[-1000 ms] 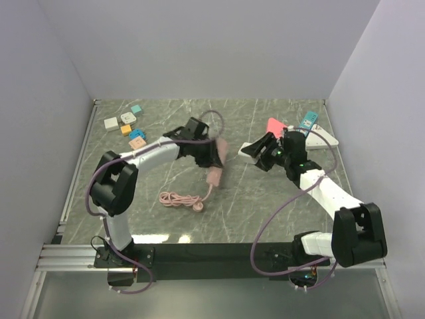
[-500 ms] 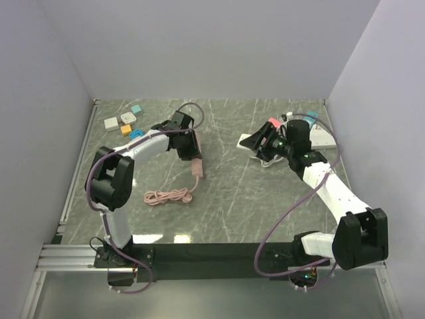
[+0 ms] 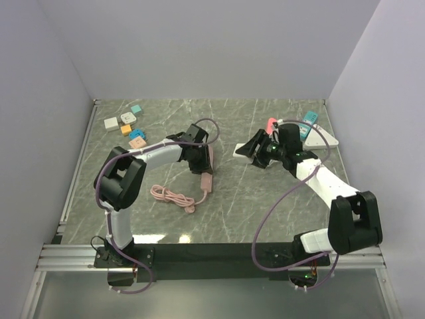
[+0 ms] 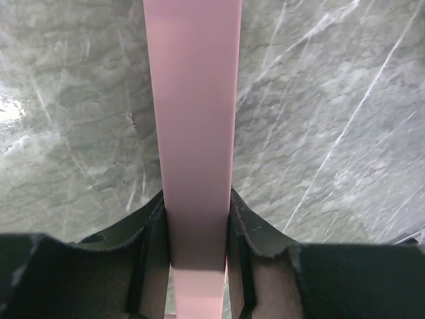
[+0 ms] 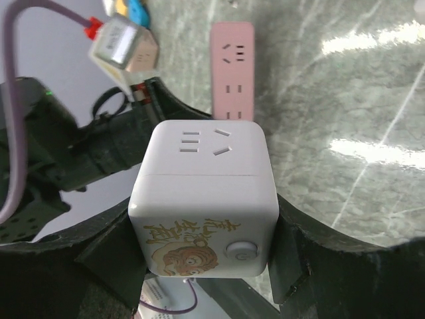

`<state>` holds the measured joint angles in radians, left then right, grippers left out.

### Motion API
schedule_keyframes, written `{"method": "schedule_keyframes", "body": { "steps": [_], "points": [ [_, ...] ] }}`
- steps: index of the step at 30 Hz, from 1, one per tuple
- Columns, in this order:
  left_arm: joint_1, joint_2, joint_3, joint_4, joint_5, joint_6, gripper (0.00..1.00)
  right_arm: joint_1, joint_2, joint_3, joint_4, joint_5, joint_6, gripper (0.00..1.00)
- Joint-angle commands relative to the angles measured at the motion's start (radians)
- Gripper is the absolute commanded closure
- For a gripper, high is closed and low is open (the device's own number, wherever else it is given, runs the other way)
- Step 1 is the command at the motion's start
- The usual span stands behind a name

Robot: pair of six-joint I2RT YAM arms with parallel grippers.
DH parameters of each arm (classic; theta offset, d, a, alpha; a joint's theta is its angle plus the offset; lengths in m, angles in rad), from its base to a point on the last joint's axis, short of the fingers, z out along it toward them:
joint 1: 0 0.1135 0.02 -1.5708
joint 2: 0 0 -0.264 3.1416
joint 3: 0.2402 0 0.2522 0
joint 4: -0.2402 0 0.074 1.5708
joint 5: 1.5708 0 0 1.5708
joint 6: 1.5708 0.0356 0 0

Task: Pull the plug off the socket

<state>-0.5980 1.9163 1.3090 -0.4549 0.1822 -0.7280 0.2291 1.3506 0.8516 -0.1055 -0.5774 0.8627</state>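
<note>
Socket strip (image 4: 196,133) sits clamped between left fingers (image 4: 151,242); right fingers (image 5: 295,259) clasp white cube (image 5: 202,199).

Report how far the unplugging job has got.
Done: the white cube adapter is apart from the pink power strip. In hand: the right gripper holds the cube, the left gripper clamps the strip. Left: likely only setting both down.

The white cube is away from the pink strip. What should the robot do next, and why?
Probably lower the right gripper and set the white cube on the table. The cube sits clamped in its jaws, apart from the pink strip that the left gripper holds, so the pull looks done.
</note>
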Motion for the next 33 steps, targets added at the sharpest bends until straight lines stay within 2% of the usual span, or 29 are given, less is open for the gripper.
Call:
{"method": "schedule_keyframes", "body": {
  "steps": [1,2,4,6,7,10,14,17,21,25,29,33],
  "points": [
    [0.006,-0.011,-0.004,0.056,0.026,-0.016,0.66,0.015,0.030,0.040,0.026,-0.025,-0.028,1.00],
    [0.006,-0.014,-0.011,0.061,0.031,-0.016,0.57,0.013,0.041,0.040,0.029,-0.027,-0.028,1.00],
    [0.006,-0.028,-0.020,0.076,0.031,-0.017,0.48,0.018,0.050,0.038,0.033,-0.032,-0.030,1.00],
    [0.004,-0.042,-0.034,0.088,0.036,-0.022,0.34,0.018,0.065,0.044,0.032,-0.038,-0.037,1.00],
    [0.004,-0.059,-0.039,0.090,0.039,-0.021,0.17,0.021,0.076,0.049,0.029,-0.041,-0.040,1.00],
    [0.004,-0.111,-0.051,0.090,0.045,-0.024,0.00,0.026,0.099,0.069,0.023,-0.053,-0.050,1.00],
    [0.021,-0.206,-0.057,0.052,0.011,-0.053,0.00,0.055,0.162,0.136,0.000,-0.073,-0.074,1.00],
    [0.078,-0.301,-0.082,0.022,-0.023,-0.079,0.01,0.097,0.246,0.230,-0.011,-0.076,-0.082,1.00],
    [0.196,-0.408,-0.128,-0.013,-0.052,-0.094,0.01,0.171,0.379,0.433,-0.043,-0.069,-0.074,1.00],
    [0.312,-0.494,-0.186,-0.039,-0.075,-0.076,0.01,0.248,0.589,0.631,-0.082,-0.035,-0.047,1.00],
    [0.362,-0.536,-0.229,-0.042,-0.059,-0.070,0.01,0.309,0.789,0.873,-0.123,-0.030,-0.019,1.00],
    [0.380,-0.574,-0.274,-0.033,-0.053,-0.073,0.01,0.361,0.921,1.001,-0.090,-0.032,0.033,0.95]
  ]
}}
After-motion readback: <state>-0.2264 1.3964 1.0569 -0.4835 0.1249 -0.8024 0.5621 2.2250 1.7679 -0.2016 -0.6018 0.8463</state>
